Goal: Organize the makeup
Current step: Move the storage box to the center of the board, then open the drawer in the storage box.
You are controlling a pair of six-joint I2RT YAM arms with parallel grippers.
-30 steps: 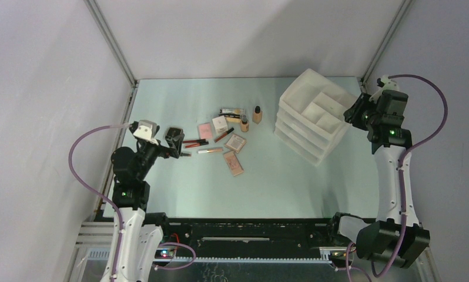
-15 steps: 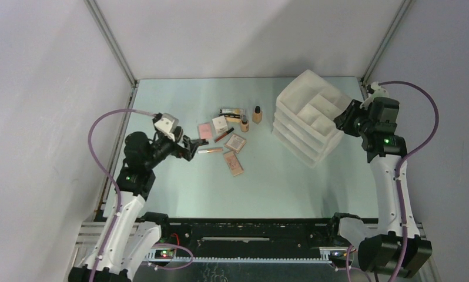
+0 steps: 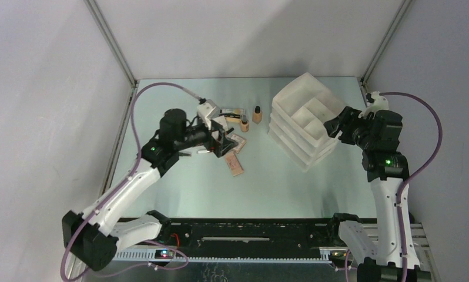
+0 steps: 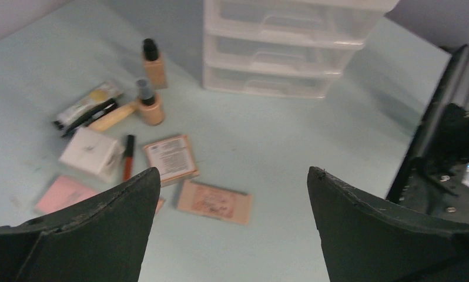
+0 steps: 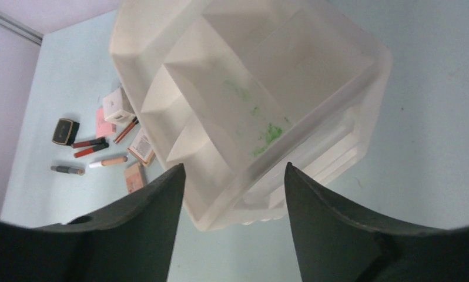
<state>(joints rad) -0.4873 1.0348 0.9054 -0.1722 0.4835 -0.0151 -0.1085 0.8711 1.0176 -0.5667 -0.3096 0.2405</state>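
The makeup lies in a loose cluster left of centre. Two beige black-capped bottles (image 4: 154, 61) (image 4: 150, 104) stand upright. Nearby are a small white box (image 4: 91, 151), a red tube (image 4: 127, 155), a labelled palette (image 4: 170, 157), a beige palette (image 4: 214, 201) and a pink palette (image 4: 64, 194). A black square compact (image 5: 65, 130) and thin pencils (image 5: 109, 161) show in the right wrist view. My left gripper (image 3: 223, 141) (image 4: 232, 173) is open and empty above the palettes. My right gripper (image 3: 335, 126) (image 5: 232, 170) is open and empty over the organizer's corner.
The large white plastic drawer organizer (image 3: 305, 120) stands at the right, with three drawers (image 4: 285, 47) and an open divided top tray (image 5: 250, 88) stained green. Metal frame posts rise at the table's back corners.
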